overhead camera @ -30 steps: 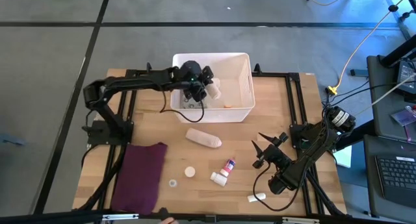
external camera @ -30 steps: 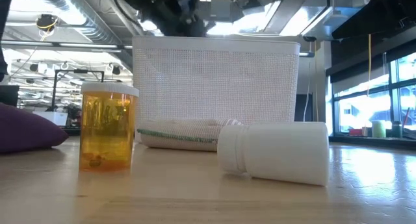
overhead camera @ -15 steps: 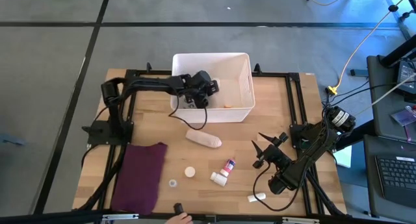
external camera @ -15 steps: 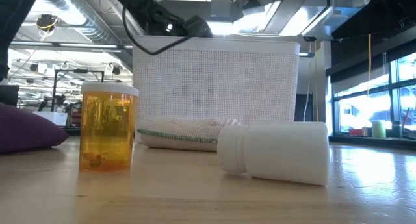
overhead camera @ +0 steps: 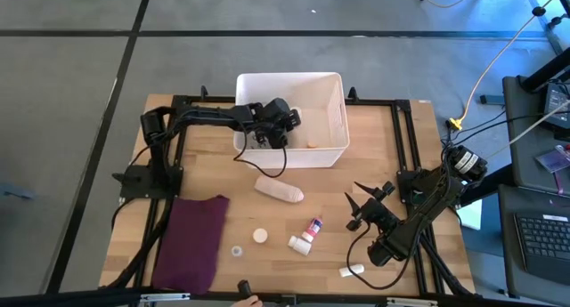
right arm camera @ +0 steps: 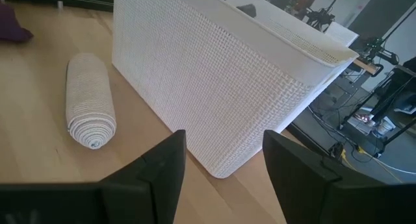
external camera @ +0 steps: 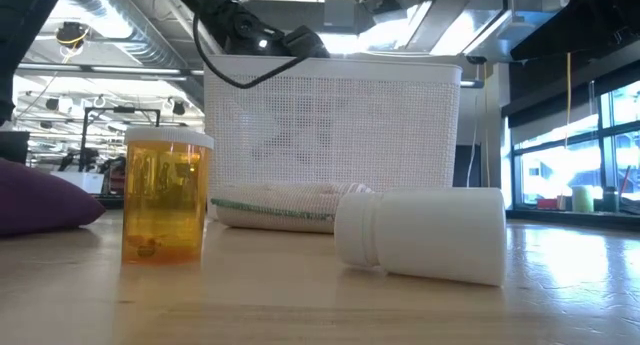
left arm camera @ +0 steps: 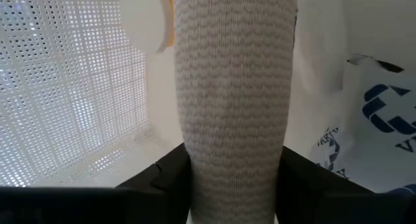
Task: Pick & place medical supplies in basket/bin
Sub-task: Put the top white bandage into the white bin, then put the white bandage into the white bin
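**Placement step under way: left hand inside the bin with a bandage roll.**
Nearest, the right hand [overhead camera: 361, 209] waits open over the surface; farther, the left hand [overhead camera: 287, 127] grips a beige knitted bandage roll [left arm camera: 233, 94] inside the white perforated plastic bin [overhead camera: 334, 120]; judged next: release, withdraw.

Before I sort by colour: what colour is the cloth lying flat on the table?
Maroon; the cloth shows best in the high view.
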